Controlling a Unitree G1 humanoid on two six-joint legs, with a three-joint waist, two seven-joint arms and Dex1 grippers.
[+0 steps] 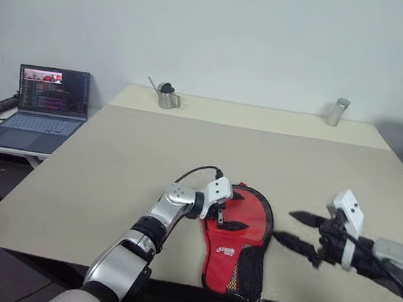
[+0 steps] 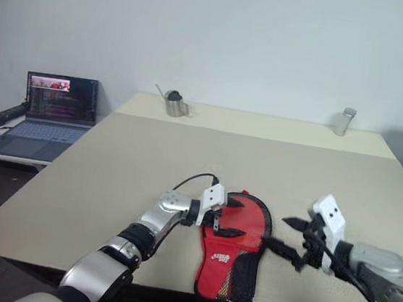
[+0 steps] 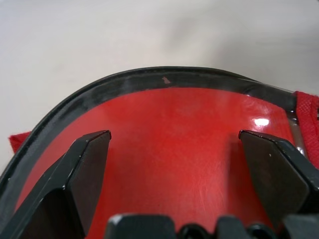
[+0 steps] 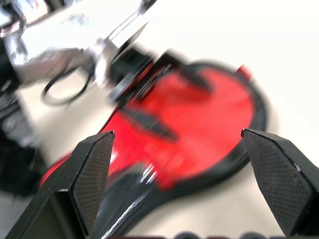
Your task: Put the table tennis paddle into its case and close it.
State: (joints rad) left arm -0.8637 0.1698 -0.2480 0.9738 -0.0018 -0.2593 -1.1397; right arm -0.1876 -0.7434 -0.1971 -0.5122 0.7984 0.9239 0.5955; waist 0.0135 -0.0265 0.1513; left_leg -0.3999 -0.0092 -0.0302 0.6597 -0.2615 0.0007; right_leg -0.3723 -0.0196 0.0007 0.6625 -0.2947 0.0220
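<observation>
The case (image 1: 238, 246) lies on the table (image 1: 127, 164), near its front edge. The left gripper (image 1: 226, 219) is over the case's rounded end, and the right gripper (image 1: 299, 229) is just to the right of the case, above the table. At the far edge stand a small can (image 1: 167, 95) on the left and a jar (image 1: 337, 112) on the right. A laptop (image 1: 42, 107) sits on a side table left of the table.

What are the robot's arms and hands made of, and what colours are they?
The left arm is silver metal segments with black joints and a looping black cable near the wrist. Each wrist carries a white block. The left gripper and right gripper each have two pointed black fingers with textured inner pads.
</observation>
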